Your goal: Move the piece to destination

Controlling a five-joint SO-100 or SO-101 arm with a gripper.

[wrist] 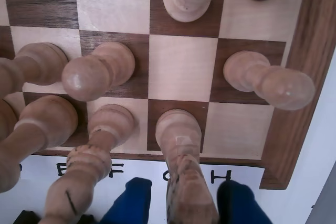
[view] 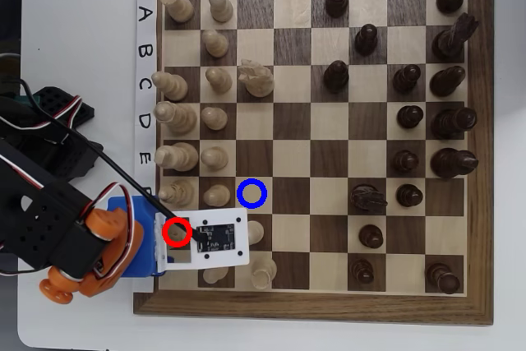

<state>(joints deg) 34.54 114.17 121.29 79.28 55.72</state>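
While the pincer (wrist: 184,203) hangs low over the edge of the chessboard (wrist: 184,69), its two blue fingers (wrist: 128,200) stand apart. In the wrist view the piece (wrist: 181,166), a pale horse, stands right between them on a dark square. The left finger has a thin gap to the horse. The right finger is just beside it, and I cannot tell if it touches. So the pincer is fairly wide and has not closed on the horse.

Just left of the left finger stands a tall cream piece (wrist: 86,166) with a dark scratch. Further ahead of the pincer, one round-headed pawn (wrist: 97,72) is to the left and another pawn (wrist: 268,80) is to the right.

Seen from the overhead view, a white camera plate (view: 205,240) on the orange and black arm (view: 74,244) hides the pincer and the horse. A red ring (view: 177,232) sits at the left edge of that plate. The destination (view: 252,193), a light square with a blue ring, lies near the plate, up and to the right of it. No piece stands on it.
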